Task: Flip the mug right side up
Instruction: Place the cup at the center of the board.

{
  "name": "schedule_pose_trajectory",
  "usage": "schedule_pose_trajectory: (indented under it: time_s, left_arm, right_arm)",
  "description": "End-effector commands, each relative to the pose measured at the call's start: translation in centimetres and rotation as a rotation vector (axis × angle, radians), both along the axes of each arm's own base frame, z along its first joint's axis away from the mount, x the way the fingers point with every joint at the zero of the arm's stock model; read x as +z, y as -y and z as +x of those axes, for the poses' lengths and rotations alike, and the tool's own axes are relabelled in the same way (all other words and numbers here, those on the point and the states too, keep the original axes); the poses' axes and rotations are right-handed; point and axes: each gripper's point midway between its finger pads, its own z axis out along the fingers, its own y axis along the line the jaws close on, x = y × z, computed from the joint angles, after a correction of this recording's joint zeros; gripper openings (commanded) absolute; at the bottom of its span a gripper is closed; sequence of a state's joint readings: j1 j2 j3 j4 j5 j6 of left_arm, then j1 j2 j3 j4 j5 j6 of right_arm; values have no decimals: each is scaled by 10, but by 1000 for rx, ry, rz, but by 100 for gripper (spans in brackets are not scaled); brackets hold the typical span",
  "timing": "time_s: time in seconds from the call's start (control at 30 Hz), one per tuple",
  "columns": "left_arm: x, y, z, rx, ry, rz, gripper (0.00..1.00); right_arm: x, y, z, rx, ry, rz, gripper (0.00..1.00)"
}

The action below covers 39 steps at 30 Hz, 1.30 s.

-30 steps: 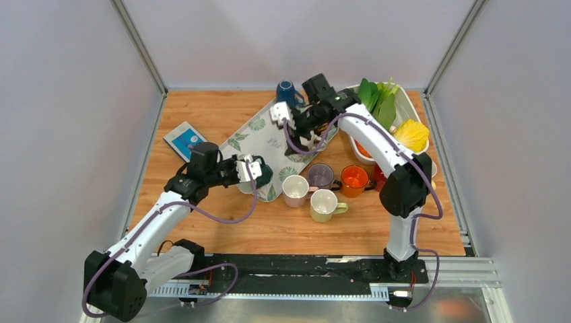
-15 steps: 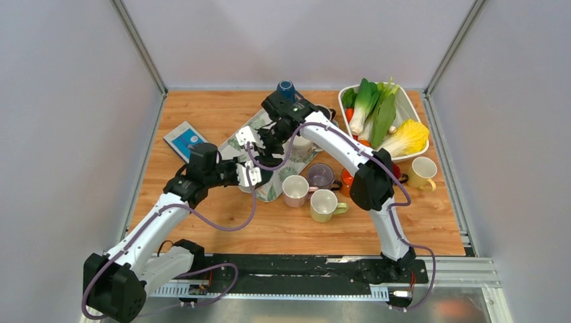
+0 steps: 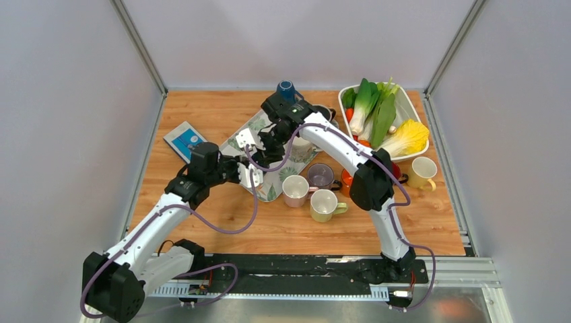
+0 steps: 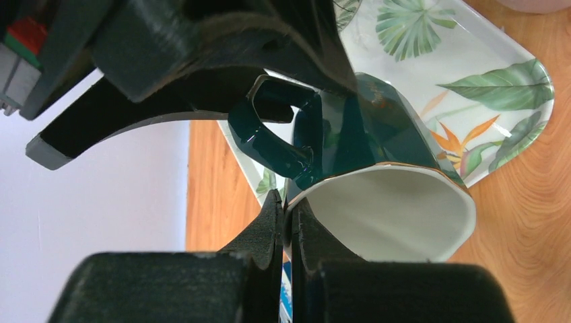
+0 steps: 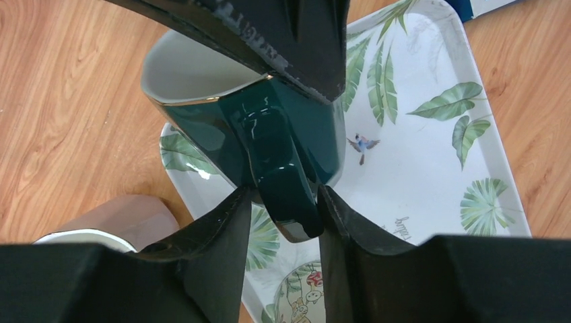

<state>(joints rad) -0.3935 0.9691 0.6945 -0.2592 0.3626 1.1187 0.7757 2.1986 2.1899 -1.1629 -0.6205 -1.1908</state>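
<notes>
A dark green mug (image 4: 384, 134) with a white inside hangs tilted over the leaf-print tray (image 4: 485, 74), its mouth toward the left wrist camera. My left gripper (image 4: 289, 205) is shut on the rim, one finger inside and one outside. My right gripper (image 5: 286, 195) has come in from the far side. Its two fingers press either side of the mug's handle (image 5: 286, 182). In the top view the left gripper (image 3: 250, 173) and right gripper (image 3: 259, 153) meet over the tray's near left end, and the mug is mostly hidden between them.
A blue mug (image 3: 285, 88) stands upside down behind the tray (image 3: 296, 158). Pink (image 3: 294, 190), purple (image 3: 320, 175) and pale green (image 3: 324, 204) mugs stand upright to the right. A white bin of vegetables (image 3: 404, 108) and a cream mug (image 3: 422, 171) lie far right, a blue booklet (image 3: 184, 140) left.
The right arm swung from the tray's back corner over to the mug in the left gripper, and its jaws narrowed onto the handle. The left gripper stayed put, still gripping the rim.
</notes>
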Motion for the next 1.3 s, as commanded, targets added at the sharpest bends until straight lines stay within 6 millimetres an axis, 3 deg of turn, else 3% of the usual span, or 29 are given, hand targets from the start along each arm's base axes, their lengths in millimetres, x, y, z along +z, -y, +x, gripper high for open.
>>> schedule_pose_trajectory:
  time_s: [0.0, 0.07, 0.23, 0.27, 0.4, 0.43, 0.47, 0.53, 0.67, 0.87, 1.07, 1.27]
  left_arm:
    - [71, 15, 20, -32, 247, -100, 0]
    - [73, 17, 19, -38, 257, -102, 0]
    - [78, 14, 21, -17, 280, -115, 0]
    - [79, 13, 21, -5, 279, -122, 0]
    - [80, 9, 18, 18, 272, -135, 3]
    - [78, 8, 17, 23, 266, -135, 8]
    - [78, 5, 17, 41, 264, -140, 23]
    - [79, -1, 15, 75, 270, -152, 40]
    - [84, -14, 9, 142, 285, -172, 54]
    - [74, -39, -9, 253, 219, -171, 58]
    - [60, -62, -27, 460, 28, -336, 69]
    - [26, -39, -42, 503, -424, -553, 74]
  right_arm:
    - [-3, -16, -5, 23, 18, 27, 38]
    - [-3, -20, -7, 26, 17, 38, 32]
    - [-3, -23, -6, 43, 35, 50, 1]
    - [-4, -23, -5, 43, 39, 49, 0]
    - [-1, -25, -2, 13, 25, 70, 0]
    - [1, -25, 0, -11, 11, 79, 0]
    - [3, -26, 2, -24, 0, 94, 0]
    - [9, -29, 6, -48, -13, 136, 0]
    - [8, -28, 6, -63, -50, 179, 0]
    - [-8, -24, 7, -116, -197, 202, 0]
    - [-14, -19, 10, -184, -290, 264, 0]
    - [-36, -6, 5, -181, -275, 288, 0]
